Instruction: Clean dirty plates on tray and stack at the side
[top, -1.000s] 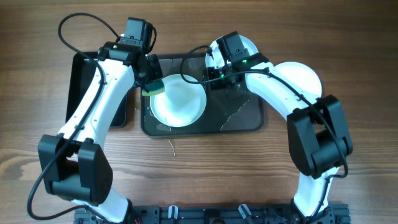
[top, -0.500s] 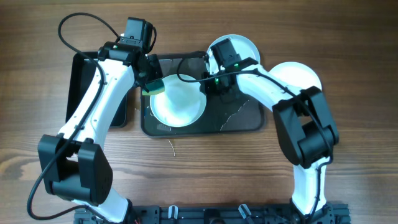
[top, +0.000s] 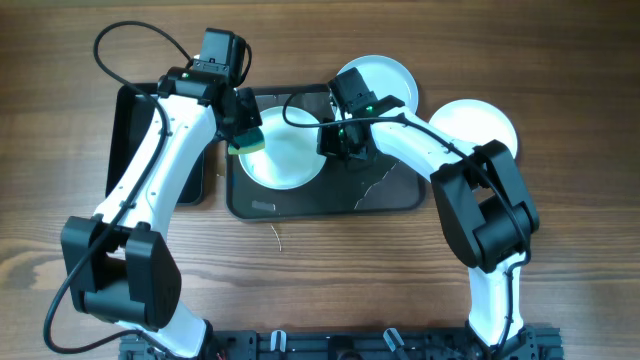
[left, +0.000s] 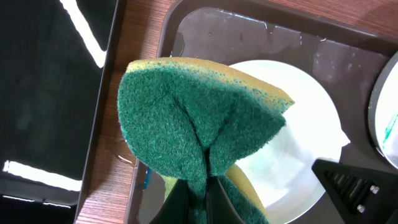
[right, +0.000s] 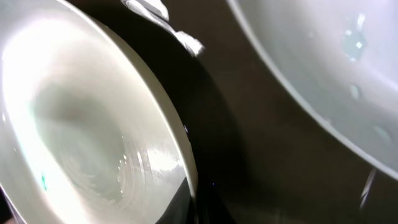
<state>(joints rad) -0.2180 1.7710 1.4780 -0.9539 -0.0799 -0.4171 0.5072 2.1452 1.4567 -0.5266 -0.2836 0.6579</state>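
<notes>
A white plate (top: 290, 155) lies at the left of the dark grey tray (top: 385, 190). My right gripper (top: 334, 140) is shut on its right rim; the right wrist view shows the rim (right: 180, 143) between the fingers (right: 205, 208). My left gripper (top: 245, 138) is shut on a green and yellow sponge (left: 199, 124), held over the plate's left edge (left: 298, 155). A second plate (top: 385, 78) with a teal smear (left: 390, 121) sits at the tray's back edge. A third plate (top: 480, 125) lies on the table to the right.
A smaller, deeper black tray (top: 125, 130) stands left of the grey tray, under my left arm. The grey tray's floor (left: 205, 25) is wet, with streaks near its right half. A thin strand lies on the wood in front of the tray (top: 277, 238).
My right gripper has moved down and a little toward me, and the plate it holds has shifted left and back on the tray, further under the sponge. My left arm has not moved.
</notes>
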